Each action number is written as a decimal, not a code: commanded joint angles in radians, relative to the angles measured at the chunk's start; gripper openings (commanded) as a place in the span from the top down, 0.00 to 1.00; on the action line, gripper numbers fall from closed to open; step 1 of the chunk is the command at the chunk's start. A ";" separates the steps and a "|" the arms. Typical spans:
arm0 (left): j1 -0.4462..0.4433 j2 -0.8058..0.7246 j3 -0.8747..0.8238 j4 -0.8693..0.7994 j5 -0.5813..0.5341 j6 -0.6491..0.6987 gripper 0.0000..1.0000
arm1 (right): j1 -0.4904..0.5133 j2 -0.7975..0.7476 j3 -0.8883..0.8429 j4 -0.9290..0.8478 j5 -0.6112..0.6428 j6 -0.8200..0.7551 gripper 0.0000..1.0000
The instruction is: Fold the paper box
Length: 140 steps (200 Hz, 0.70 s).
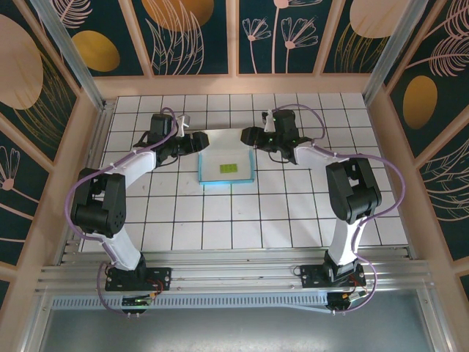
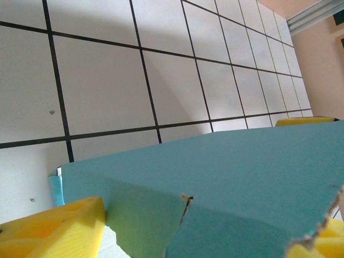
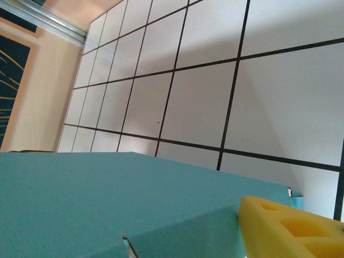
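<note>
The shallow rectangular paper box [image 1: 227,169] of thin card, light blue on its walls and white on its floor, lay on the white, black-gridded tabletop [image 1: 293,213] just above the middle of the top view. Its long white rear flap [image 1: 223,138] reached towards the upper edge of the frame. A small yellow-green rectangular piece [image 1: 229,168] lay inside on the box's floor.

My left pincer [image 1: 193,144] was at the upper left corner of the box and my right pincer [image 1: 250,137] at its upper right corner. They faced each other across the rear flap, one at each end.

In my left wrist view the paper box [image 2: 242,183] showed its light blue face slanting across the lower half of the frame. My two yellow foam pads [image 2: 54,231] sat in the bottom corners, well apart, so that pincer stood spread wide with the card's edge between the pads. Whether either pad touched the card I could not make out.

In my right wrist view the blue card covered the lower left. One yellow pad [image 3: 290,226] sat at the lower right, just beside the card's corner. The other pad was hidden, so I could not tell whether that pincer was apart or together.
</note>
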 commanded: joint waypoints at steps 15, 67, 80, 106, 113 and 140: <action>-0.013 -0.029 -0.020 0.015 0.028 -0.014 0.31 | 0.015 -0.023 -0.028 0.042 -0.006 0.083 0.37; -0.012 -0.056 -0.031 0.013 0.032 -0.007 0.31 | 0.013 -0.017 -0.047 0.051 0.008 0.134 0.37; -0.012 -0.060 -0.034 0.014 0.030 -0.005 0.31 | 0.016 -0.018 -0.052 0.051 0.013 0.131 0.37; -0.012 -0.066 -0.043 0.016 0.028 -0.003 0.31 | 0.021 -0.026 -0.062 0.045 0.033 0.115 0.38; -0.012 -0.066 -0.046 0.018 0.028 -0.002 0.31 | 0.024 -0.029 -0.065 0.041 0.042 0.109 0.38; -0.013 -0.072 -0.061 0.022 0.028 0.002 0.31 | 0.033 -0.042 -0.089 0.049 0.064 0.086 0.38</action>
